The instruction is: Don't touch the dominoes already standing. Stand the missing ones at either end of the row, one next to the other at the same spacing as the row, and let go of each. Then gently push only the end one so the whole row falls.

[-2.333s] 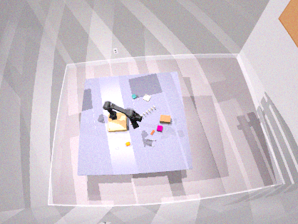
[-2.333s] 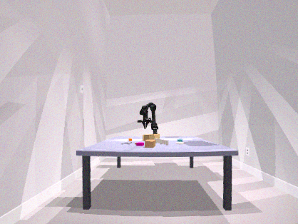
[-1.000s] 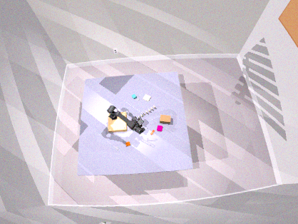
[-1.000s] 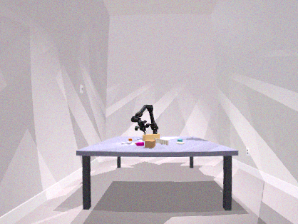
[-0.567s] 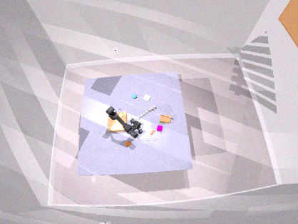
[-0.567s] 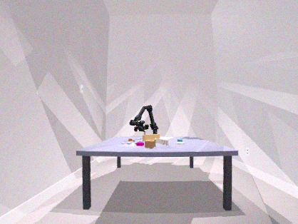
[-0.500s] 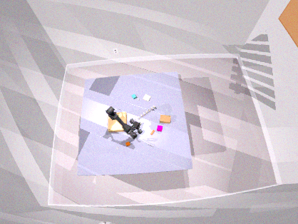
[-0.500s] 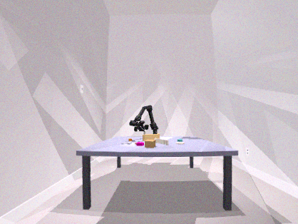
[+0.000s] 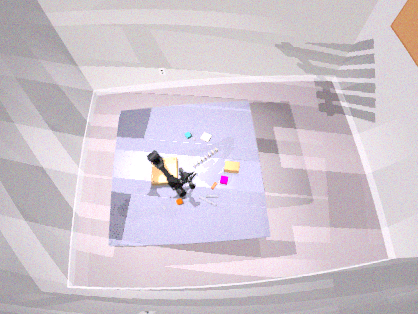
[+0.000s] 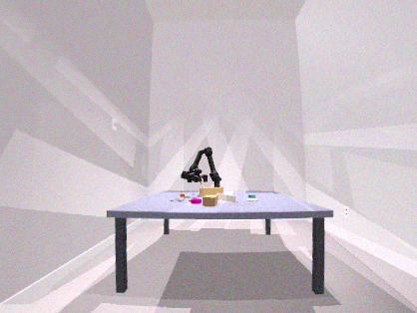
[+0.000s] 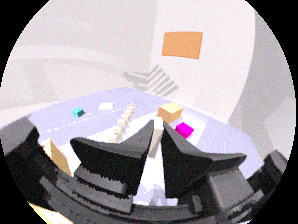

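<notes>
A row of small cream dominoes (image 9: 205, 158) (image 10: 227, 197) (image 11: 123, 123) stands on the table; in the wrist view it runs away from the camera, left of the fingers. My gripper (image 9: 194, 175) (image 11: 157, 123) is shut on a cream domino (image 11: 157, 134), which shows upright between the fingertips. The gripper is above the table, off the near end of the row. The held domino is apart from the standing ones in the wrist view; its height above the table is hard to tell. It is too small to make out in the top and exterior views.
A tan block (image 9: 231, 166) (image 10: 209, 200) (image 11: 170, 112) and a magenta block (image 9: 224, 180) (image 11: 184, 130) lie beyond the gripper. A larger tan block (image 9: 171, 165) is beside the arm. A teal cube (image 9: 188, 135) (image 11: 78, 112), white piece (image 9: 206, 136) (image 11: 106, 107), orange piece (image 9: 214, 185) and orange object (image 9: 179, 201) lie around.
</notes>
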Controlling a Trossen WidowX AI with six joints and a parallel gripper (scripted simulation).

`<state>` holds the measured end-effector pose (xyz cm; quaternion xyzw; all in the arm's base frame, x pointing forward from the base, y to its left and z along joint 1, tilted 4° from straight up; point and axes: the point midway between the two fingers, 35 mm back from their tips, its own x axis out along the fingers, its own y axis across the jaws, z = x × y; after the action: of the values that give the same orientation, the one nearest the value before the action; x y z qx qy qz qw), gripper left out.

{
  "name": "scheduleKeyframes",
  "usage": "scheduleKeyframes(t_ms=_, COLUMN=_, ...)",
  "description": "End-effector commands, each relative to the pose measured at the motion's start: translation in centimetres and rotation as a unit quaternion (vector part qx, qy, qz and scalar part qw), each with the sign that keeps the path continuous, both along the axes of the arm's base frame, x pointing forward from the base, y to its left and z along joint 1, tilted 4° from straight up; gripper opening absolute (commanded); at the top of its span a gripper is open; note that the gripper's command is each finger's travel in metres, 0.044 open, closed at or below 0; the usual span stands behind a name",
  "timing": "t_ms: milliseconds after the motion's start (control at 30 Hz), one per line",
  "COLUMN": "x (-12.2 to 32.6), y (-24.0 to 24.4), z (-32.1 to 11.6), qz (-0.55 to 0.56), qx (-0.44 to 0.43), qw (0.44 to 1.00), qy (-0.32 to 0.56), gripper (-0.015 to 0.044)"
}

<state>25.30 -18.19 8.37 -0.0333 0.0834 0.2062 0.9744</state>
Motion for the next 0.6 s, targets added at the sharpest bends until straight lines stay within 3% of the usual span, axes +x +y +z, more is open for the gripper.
scheduleKeyframes(t_ms=0, x=-0.2, y=0.1, z=0.0, qz=-0.001, qx=0.001, qw=1.000, qy=-0.007, gripper=0.0028)
scheduleKeyframes(t_ms=567, x=0.0, y=-0.1, z=-1.2, qz=-0.001, qx=0.001, qw=1.000, qy=-0.006, gripper=0.0028)
